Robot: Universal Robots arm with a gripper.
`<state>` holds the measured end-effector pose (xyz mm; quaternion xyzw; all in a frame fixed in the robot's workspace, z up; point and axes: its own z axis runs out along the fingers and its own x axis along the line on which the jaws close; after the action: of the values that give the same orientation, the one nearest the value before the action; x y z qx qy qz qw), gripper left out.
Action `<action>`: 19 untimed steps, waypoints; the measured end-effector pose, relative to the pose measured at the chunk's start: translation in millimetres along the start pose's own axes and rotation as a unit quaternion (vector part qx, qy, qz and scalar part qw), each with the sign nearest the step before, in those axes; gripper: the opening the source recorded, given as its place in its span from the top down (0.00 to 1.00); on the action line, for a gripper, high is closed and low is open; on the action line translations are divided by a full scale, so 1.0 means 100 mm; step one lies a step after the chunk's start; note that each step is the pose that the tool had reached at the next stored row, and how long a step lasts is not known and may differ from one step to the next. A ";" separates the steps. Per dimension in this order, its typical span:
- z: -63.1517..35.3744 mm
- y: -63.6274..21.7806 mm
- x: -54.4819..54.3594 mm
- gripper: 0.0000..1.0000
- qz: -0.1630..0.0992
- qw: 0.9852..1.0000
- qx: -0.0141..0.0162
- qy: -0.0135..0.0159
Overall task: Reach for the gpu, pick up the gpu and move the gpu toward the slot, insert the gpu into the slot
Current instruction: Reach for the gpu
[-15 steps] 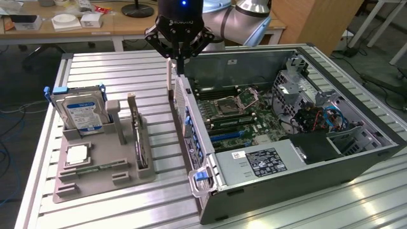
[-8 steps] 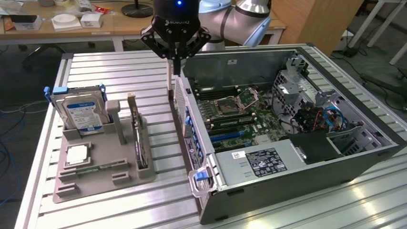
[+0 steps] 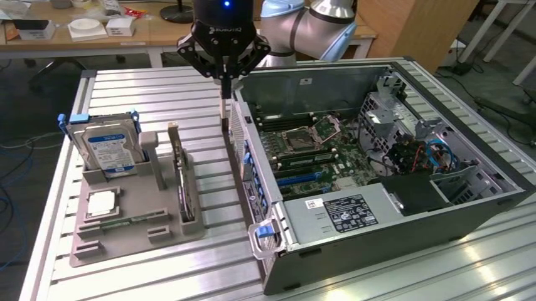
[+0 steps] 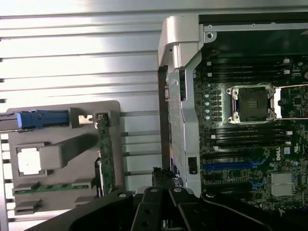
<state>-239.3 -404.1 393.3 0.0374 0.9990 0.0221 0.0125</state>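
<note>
Between the tray [image 3: 125, 233] and the case [image 3: 318, 81], the gripper [image 3: 225, 94] hangs above the table, clenched on nothing, its tips pressed together near the case's outer wall. The gpu [image 3: 186, 191] stands on edge in the tray, apart from the gripper and near the drive [image 3: 105, 147]. The blue slot [image 3: 297, 179] lies bare. Judged progress: reach incomplete; pick-up, carry and insertion are not yet done.
</note>
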 end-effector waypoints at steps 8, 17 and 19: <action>-0.003 -0.015 0.10 0.90 0.000 1.000 0.000 0.000; -0.005 -0.026 0.19 0.90 0.000 1.000 0.000 0.000; -0.006 -0.029 0.21 0.90 0.000 1.000 0.000 0.000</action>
<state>-260.4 -405.4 393.3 0.0374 0.9990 0.0221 0.0125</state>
